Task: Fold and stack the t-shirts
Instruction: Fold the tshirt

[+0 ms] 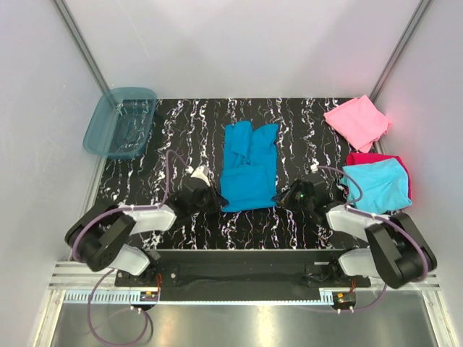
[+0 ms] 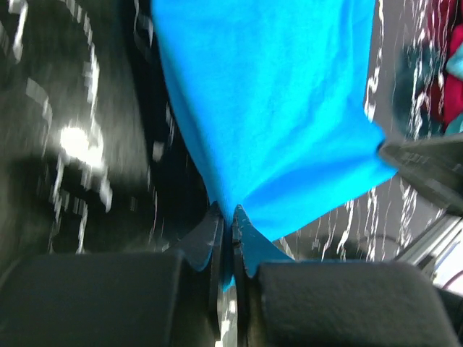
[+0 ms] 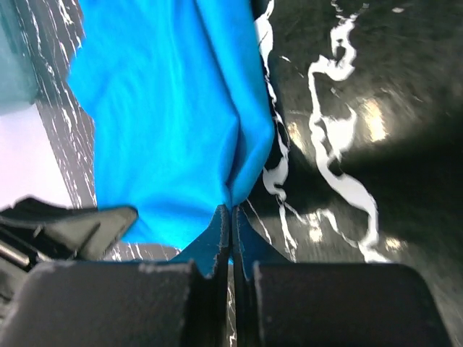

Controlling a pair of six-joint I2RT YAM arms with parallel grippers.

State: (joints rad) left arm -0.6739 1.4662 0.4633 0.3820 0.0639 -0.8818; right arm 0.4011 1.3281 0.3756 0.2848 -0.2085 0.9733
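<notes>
The black, white-veined table [image 1: 304, 119] is stretching out under both pairs of jaws and running on past them to the far wall. The teal-blue t-shirt [image 1: 249, 170] is lying on it as a long strip that starts between the two pairs of jaws and runs straight away from them. Its near edge is sitting level with the fingertips, one near corner at each pair. Its far end is lying rumpled and parting into two flaps.

The translucent blue tub [image 1: 98, 134] is sitting well beyond the left jaws and off to their left, at the far left corner of the table. The cyan t-shirt [image 1: 376, 184] is lying folded just to the right of the right jaws. It is resting on top of the magenta-red t-shirt [image 1: 362, 157], which is showing only as a rim along the cyan one's far and right sides. The pink t-shirt [image 1: 357, 121] is lying folded into a rough square farther beyond the right jaws and to their right, apart from that pile.

The left gripper [image 2: 232, 220] is pressing its jaws together on the near left corner of the teal-blue t-shirt. In its wrist view a sliver of blue cloth is showing in the slit between the fingers, and the cloth is fanning out from the tips. The right gripper [image 3: 231, 215] is pinching the near right corner in the same way, with its jaws closed tight and a fold of the cloth gathering into the tips.
</notes>
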